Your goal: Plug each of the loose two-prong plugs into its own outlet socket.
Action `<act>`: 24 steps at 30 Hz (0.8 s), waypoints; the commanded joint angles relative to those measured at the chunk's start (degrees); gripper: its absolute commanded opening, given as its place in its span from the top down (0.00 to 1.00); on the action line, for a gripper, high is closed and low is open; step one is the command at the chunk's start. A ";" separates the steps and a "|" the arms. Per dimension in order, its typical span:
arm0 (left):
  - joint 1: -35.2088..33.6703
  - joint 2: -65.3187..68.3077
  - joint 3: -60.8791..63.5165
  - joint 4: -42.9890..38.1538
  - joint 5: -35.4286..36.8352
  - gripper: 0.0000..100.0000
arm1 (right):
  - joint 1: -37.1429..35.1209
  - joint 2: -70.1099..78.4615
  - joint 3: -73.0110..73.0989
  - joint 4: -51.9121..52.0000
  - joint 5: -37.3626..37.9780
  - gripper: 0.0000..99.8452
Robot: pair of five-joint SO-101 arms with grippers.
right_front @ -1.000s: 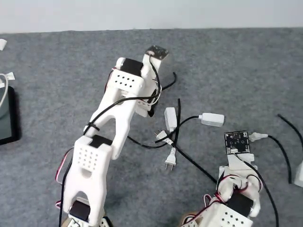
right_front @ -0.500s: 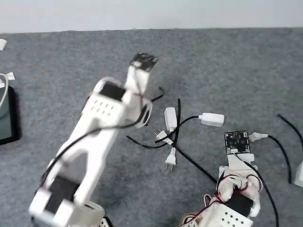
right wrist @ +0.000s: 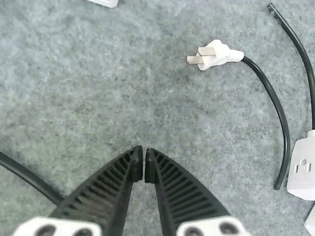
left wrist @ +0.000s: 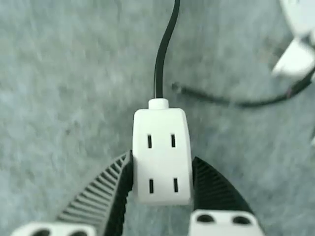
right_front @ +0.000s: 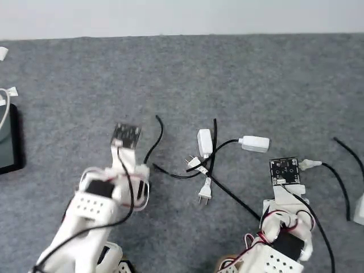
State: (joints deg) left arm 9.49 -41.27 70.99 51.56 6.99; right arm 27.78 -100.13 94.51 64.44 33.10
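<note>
My left gripper point(left wrist: 161, 164) is shut on a white outlet socket point(left wrist: 161, 147) whose two pairs of slots face the camera. Its black cord point(left wrist: 165, 54) trails away over the grey carpet. In the high view the left arm point(right_front: 99, 196) sits at the near left, with that cord point(right_front: 156, 133) curling beside it. My right gripper point(right wrist: 144, 164) is shut on nothing, just above the carpet. A loose white two-prong plug point(right wrist: 215, 55) lies ahead of it. Two more plugs point(right_front: 196, 165) point(right_front: 205, 193) and two white sockets point(right_front: 205, 142) point(right_front: 254, 143) lie at the centre.
Another white socket point(right wrist: 301, 174) lies beside the right gripper, at the end of a curved black cord point(right wrist: 275, 113). A black cable point(right_front: 233, 199) crosses between the arms. A dark flat device point(right_front: 8, 139) sits at the left edge.
The left arm has drawn back from the far middle of the table towards the near left, bringing the socket and its cord along. The right arm has stayed still.
</note>
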 commanded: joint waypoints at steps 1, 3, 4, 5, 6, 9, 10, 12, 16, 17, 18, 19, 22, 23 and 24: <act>-0.44 -10.02 6.64 -1.23 1.05 0.99 | -0.75 -0.57 -0.35 -0.13 0.18 0.99; -0.35 -13.54 7.08 2.11 1.05 0.98 | -0.75 -0.57 -0.35 -0.13 0.18 0.99; -0.26 -15.12 7.78 3.08 0.97 0.98 | -0.75 -0.57 -0.35 -0.13 0.18 0.99; -0.26 -16.44 8.57 3.08 0.97 0.97 | -0.75 -0.57 -0.35 -0.13 0.18 0.99; -0.53 -17.49 9.01 2.99 1.14 0.95 | -0.75 -0.57 -0.35 -0.13 0.18 0.99; -1.23 -18.73 9.54 4.13 1.41 0.80 | -0.75 -0.57 -0.35 -0.13 0.18 0.99; -1.32 -18.81 9.63 5.19 1.41 0.75 | -0.75 -0.57 -0.35 -0.13 0.18 0.99; -1.41 -18.90 9.63 6.33 1.41 0.68 | -0.75 -0.57 -0.35 -0.13 0.18 0.99; -1.41 -18.99 9.45 6.33 1.41 0.69 | -0.75 -0.57 -0.35 -0.13 0.18 0.99; -1.41 -18.99 9.36 6.24 1.32 0.70 | -0.75 -0.57 -0.35 -0.13 0.18 0.99; -1.49 -18.99 9.27 6.24 1.23 0.70 | -0.75 -0.57 -0.35 -0.13 0.18 0.99; -1.49 -18.99 9.19 6.24 1.14 0.71 | -0.75 -0.57 -0.35 -0.13 0.18 0.99; -1.76 -18.99 7.78 6.51 0.97 0.71 | -0.66 -0.57 -0.44 -0.13 0.09 0.99; -2.55 -18.99 7.08 6.51 0.97 0.71 | -0.40 -0.57 -0.62 -0.13 0.00 0.99; -3.52 -18.99 6.02 6.51 0.97 0.72 | -0.22 -0.57 -0.70 -0.40 -0.79 0.99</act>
State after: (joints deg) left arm 8.44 -59.38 81.19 57.45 7.60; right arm 27.78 -100.13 94.59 64.44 33.10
